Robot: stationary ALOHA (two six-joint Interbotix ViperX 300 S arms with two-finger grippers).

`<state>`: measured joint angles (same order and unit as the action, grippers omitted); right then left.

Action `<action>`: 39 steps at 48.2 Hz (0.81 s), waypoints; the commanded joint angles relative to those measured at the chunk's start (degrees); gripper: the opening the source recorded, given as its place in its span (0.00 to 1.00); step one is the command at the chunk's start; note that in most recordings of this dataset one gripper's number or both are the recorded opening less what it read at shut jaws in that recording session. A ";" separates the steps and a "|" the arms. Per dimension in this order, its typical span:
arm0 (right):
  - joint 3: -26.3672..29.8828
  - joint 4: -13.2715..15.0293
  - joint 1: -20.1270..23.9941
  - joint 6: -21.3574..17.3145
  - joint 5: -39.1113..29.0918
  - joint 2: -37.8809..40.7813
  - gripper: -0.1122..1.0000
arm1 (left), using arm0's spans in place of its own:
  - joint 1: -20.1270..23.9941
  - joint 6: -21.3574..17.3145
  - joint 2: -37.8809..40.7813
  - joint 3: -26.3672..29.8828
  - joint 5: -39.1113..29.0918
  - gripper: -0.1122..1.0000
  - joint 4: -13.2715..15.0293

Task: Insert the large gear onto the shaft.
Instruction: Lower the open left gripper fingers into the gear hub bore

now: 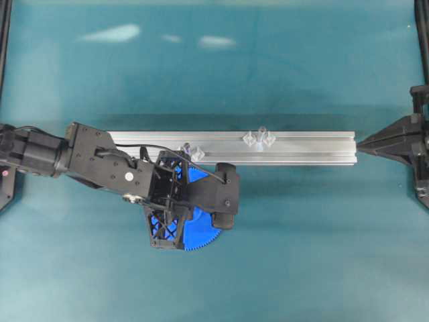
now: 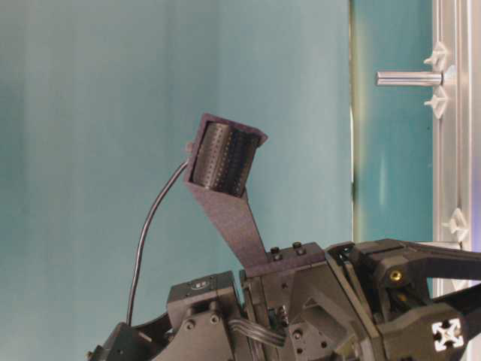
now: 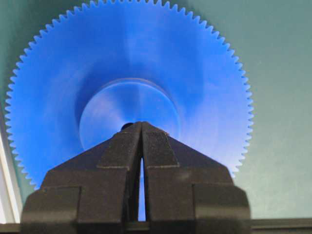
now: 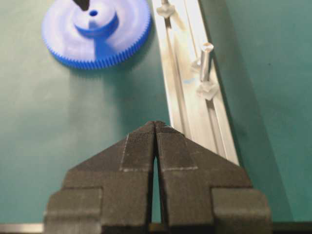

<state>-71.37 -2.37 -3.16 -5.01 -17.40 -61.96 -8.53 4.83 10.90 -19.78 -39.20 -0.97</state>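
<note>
Still the approach step: the large gear (image 4: 95, 30) lay flat on the mat beside the rail (image 1: 301, 147), well short of the shaft (image 4: 205, 61). The left gripper (image 3: 141, 127) hovered over the hub with its fingers pressed together, holding nothing, and the right gripper (image 4: 155, 126) was likewise closed and empty. Next it'd need to open up and grab the gear.

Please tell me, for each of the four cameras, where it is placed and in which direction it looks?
Overhead: above the table, looking straight down; left arm over the gear, right gripper at the rail end.
Table-level: low, picture turned sideways; shaft, left arm's wrist.
Left wrist: behind the shut left gripper, facing the gear.
Right wrist: behind the shut right gripper, along the rail.
Shared: gear and shaft in the overhead and right wrist views.
</note>
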 commanded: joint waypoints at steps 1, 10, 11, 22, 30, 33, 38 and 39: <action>0.53 -0.18 -0.18 -0.53 0.44 0.26 0.13 | -0.35 -0.18 -1.05 1.14 -0.44 0.09 -0.18; 0.53 -0.09 -0.18 -0.53 0.44 0.35 0.13 | -0.35 -0.26 -1.14 0.97 -1.49 0.09 -0.18; 0.53 -0.18 -0.18 -0.53 0.35 0.35 0.13 | -0.35 -0.26 -1.14 0.88 -1.49 0.09 -0.18; 0.53 -0.18 -0.18 -0.62 0.44 0.35 0.13 | -0.35 -0.26 -0.97 0.97 -1.49 0.09 -0.35; 0.44 -0.18 -0.18 -1.23 0.53 0.35 0.13 | -0.35 -2.11 -1.23 0.53 -1.49 0.11 -0.35; 0.18 -0.18 -0.18 -1.49 0.62 0.35 0.13 | -0.35 -2.81 -1.32 0.26 -1.49 0.14 -0.35; 0.18 -0.18 -0.18 -1.49 0.62 0.35 0.13 | -0.26 -2.99 -1.41 0.00 -1.49 0.30 -0.35; 0.09 -0.09 -0.18 -1.49 0.62 0.35 0.13 | -0.26 -2.99 -1.41 0.00 -1.49 0.34 -0.35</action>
<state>-71.81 -2.46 -3.16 -5.98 -17.31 -62.05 -8.53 1.93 10.90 -20.21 -40.87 -1.14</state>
